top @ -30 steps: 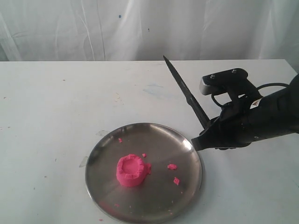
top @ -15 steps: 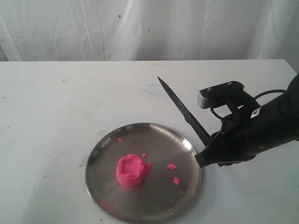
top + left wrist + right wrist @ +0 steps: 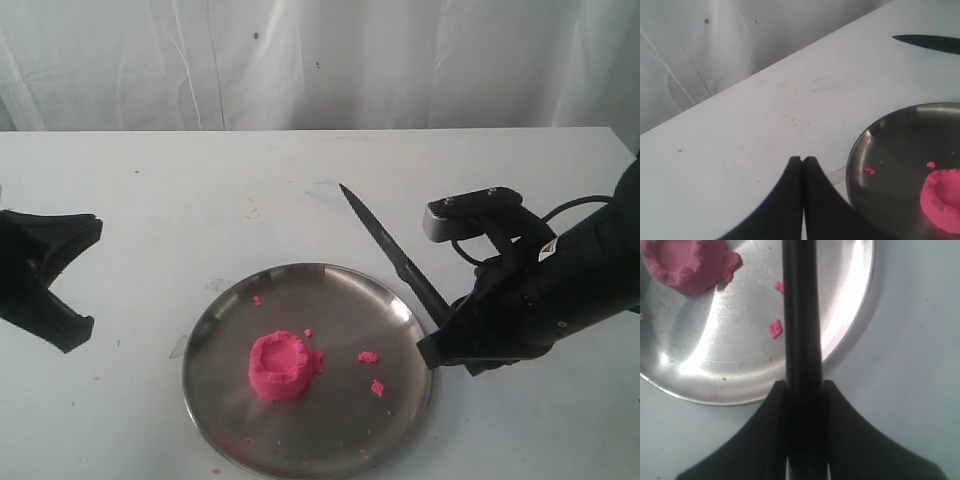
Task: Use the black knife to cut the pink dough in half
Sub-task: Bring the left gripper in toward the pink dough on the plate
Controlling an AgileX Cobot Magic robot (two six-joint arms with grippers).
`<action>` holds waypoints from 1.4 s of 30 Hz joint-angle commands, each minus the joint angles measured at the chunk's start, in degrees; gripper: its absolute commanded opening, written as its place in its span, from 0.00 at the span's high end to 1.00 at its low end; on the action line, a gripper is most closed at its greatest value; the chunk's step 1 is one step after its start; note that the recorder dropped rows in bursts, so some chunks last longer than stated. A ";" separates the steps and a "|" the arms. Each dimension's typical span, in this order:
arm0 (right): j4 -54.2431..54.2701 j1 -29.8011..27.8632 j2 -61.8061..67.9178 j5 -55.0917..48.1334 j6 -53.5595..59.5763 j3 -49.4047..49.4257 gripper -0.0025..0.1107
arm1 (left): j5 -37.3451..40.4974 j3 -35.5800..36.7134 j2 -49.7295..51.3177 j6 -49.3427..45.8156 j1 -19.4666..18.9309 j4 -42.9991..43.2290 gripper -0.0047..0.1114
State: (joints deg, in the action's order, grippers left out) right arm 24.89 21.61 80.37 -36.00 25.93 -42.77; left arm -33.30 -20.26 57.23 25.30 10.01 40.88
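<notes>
The pink dough (image 3: 283, 365) is one round lump with a dented top, left of centre on the steel plate (image 3: 330, 300). It also shows in the left wrist view (image 3: 941, 200) and the right wrist view (image 3: 687, 265). My right gripper (image 3: 437, 338) is shut on the handle of the black knife (image 3: 390, 250) at the plate's right rim. The blade slants up and to the left, clear of the dough. In the right wrist view the knife (image 3: 800, 315) runs out from between the fingers of the right gripper (image 3: 803, 385). My left gripper (image 3: 72, 330) (image 3: 802, 159) is shut and empty, left of the plate.
Small pink crumbs (image 3: 369, 357) lie on the plate right of the lump, and another crumb (image 3: 257, 300) lies near its far left rim. The white table (image 3: 200, 200) stretches back to a white curtain (image 3: 320, 60).
The right gripper has dropped slightly and the knife's tip has tilted down, closer to the table. The left gripper has come into the exterior view from the left edge.
</notes>
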 commanded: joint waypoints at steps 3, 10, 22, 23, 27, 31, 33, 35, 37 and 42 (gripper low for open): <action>0.89 0.05 -0.28 -8.11 -0.48 -5.03 0.98 | -5.13 -3.55 10.19 -2.80 0.65 0.82 0.96; -5.65 0.05 -0.28 -15.59 -1.89 -13.87 0.98 | -14.06 -7.26 23.55 -2.80 2.54 7.11 0.96; -7.00 0.65 0.05 -7.00 -5.13 -10.03 0.98 | -11.18 -13.26 37.40 -2.03 2.91 21.55 0.96; -7.15 0.65 0.05 -5.28 -5.13 -9.40 0.98 | -12.44 -13.38 37.52 -1.14 2.91 22.62 0.96; -7.15 0.65 0.05 -3.64 -5.13 -8.90 0.98 | -16.24 -13.50 37.80 5.36 4.38 25.11 0.96; -7.15 0.65 0.05 -3.55 -5.13 -8.90 0.98 | -16.09 -13.60 40.10 6.44 7.73 34.64 0.96; -7.15 0.65 0.05 -3.55 -5.13 -8.90 0.98 | -16.09 -14.13 40.72 6.00 9.25 37.63 0.96; -7.15 0.65 0.05 -4.00 -5.13 -8.90 0.98 | -16.09 -14.64 40.96 8.94 10.07 40.74 0.96; -7.15 0.65 0.05 -4.72 -5.13 -8.90 0.98 | -15.98 -14.64 40.96 14.26 10.07 42.95 0.96; -6.90 0.65 0.05 -4.80 -5.13 -8.90 0.98 | -3.59 -14.92 42.07 16.02 10.07 49.24 0.96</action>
State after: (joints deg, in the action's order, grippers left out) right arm 17.78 22.18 80.50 -41.19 21.02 -51.84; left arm -41.86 -34.82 98.84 41.52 19.84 89.01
